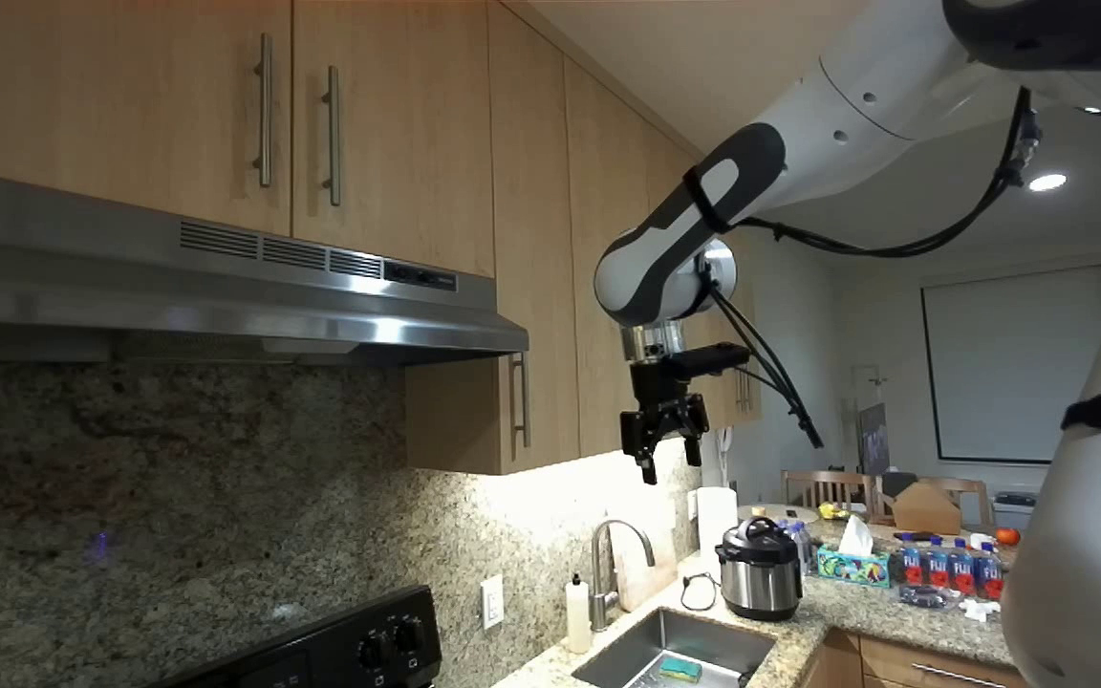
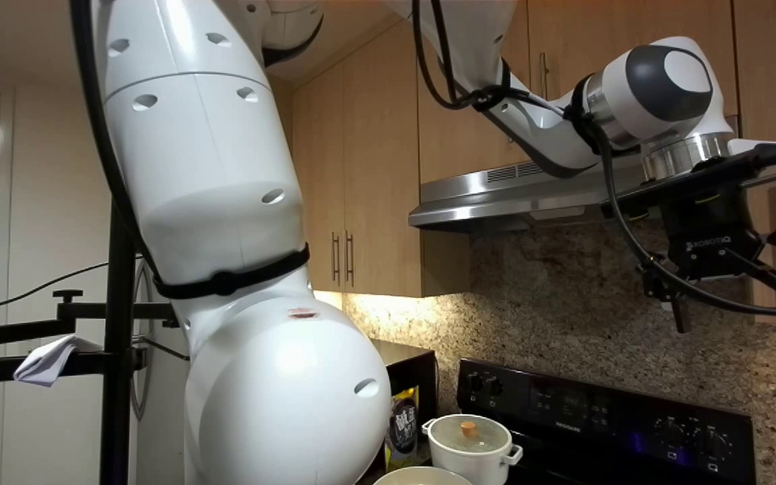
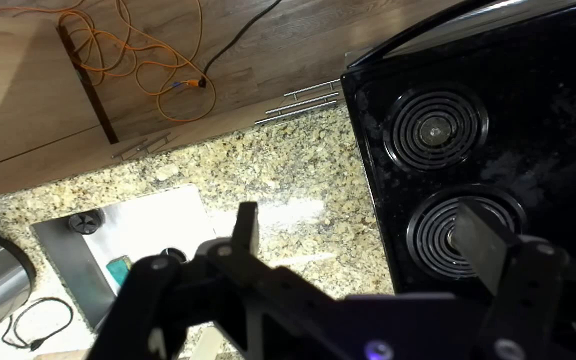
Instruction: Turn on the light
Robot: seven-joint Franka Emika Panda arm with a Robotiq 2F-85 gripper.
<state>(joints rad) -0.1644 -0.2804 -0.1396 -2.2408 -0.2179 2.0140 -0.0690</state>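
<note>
Showing pale under the hood (image 1: 235, 289), seemingly an unlit light panel (image 1: 308, 345), jaws apart.

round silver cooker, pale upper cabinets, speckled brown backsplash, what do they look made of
Round silver cooker: its body looks like brushed steel, from the grey streaked sheen.
Pale upper cabinets: matte wood or laminate; faint grain shows, core unclear.
Speckled brown backsplash: probably polished granite, from mottled flecks and glossy reflections.

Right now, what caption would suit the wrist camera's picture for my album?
Looking down past the robot's open gripper: a stretch of speckled counter between a sink and a black stovetop.
</note>
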